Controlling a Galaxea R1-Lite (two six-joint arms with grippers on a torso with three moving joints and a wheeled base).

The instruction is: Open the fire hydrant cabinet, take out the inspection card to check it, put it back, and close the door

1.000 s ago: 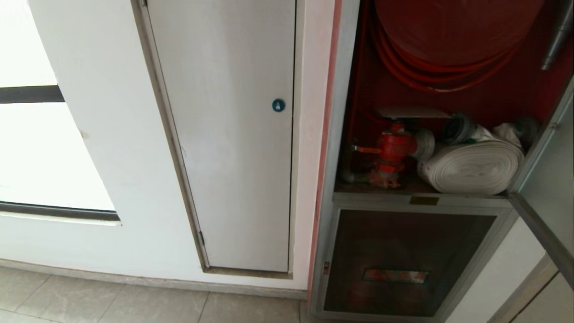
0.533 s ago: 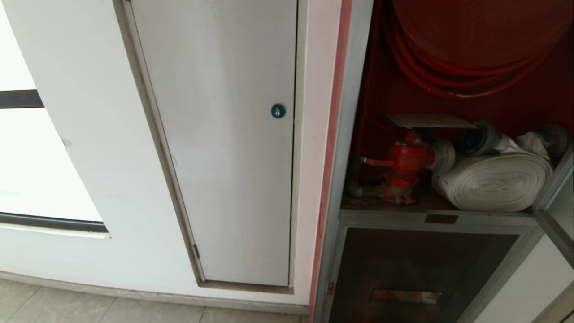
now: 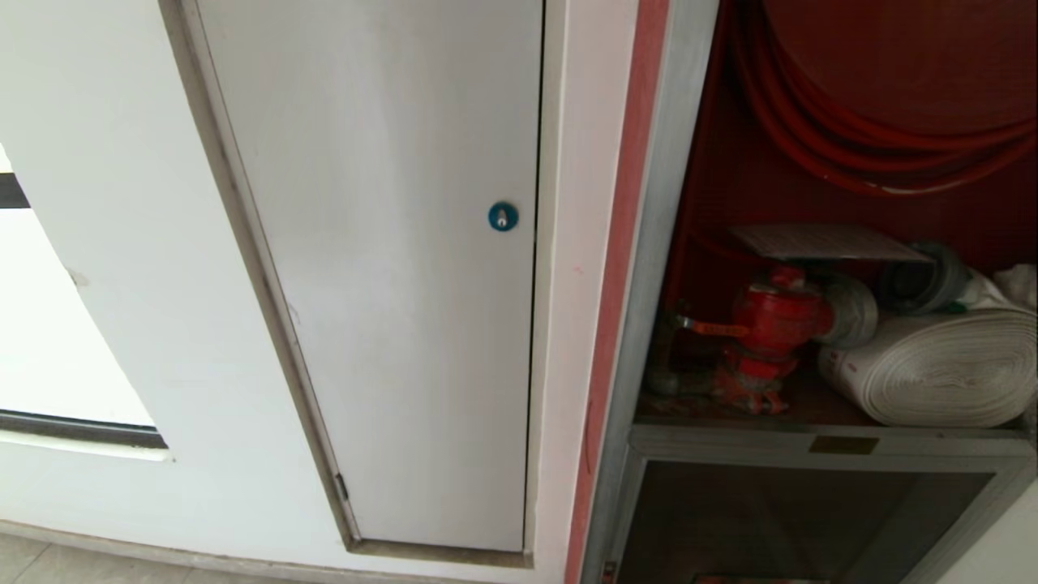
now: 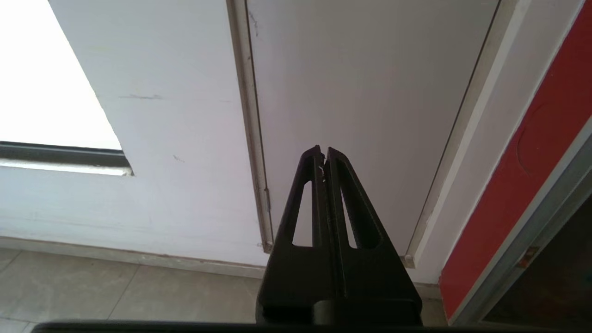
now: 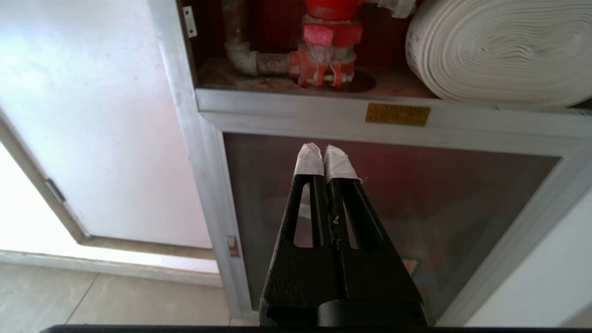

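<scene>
The tall fire hydrant cabinet (image 3: 649, 243) with its brushed aluminium frame and red interior fills the right third of the head view, its upper compartment standing open. The dark glass door itself lies outside every current frame. Inside, coils of red hose (image 3: 851, 146) hang at the upper right. Below them the thin pale inspection card (image 3: 819, 241), printed with fine rows, lies flat just above the red valve (image 3: 774, 324). The white rolled hose (image 3: 941, 365) rests on the compartment floor at the right, beside the valve. A small brass plate (image 3: 843, 444) sits on the aluminium sill, and under it a smaller dark glass panel (image 3: 778, 519) reaches the bottom edge of the frame.

In the centre of the head view stands a plain white panel door (image 3: 389, 284) with a round blue lock (image 3: 503, 216) near its right edge. A strip of white wall (image 3: 584, 243) separates it from the cabinet's red-edged frame.

Neither arm appears in the head view. In the left wrist view the black left gripper (image 4: 323, 152) has its fingers pressed together, holding nothing, in front of the white panel door with open room around it. In the right wrist view the right gripper (image 5: 325, 150), tips wrapped in white tape, is likewise closed and empty, pointing at the lower glass panel just under the sill. Grey floor tiles (image 5: 115, 300) show at the lower left there.
</scene>
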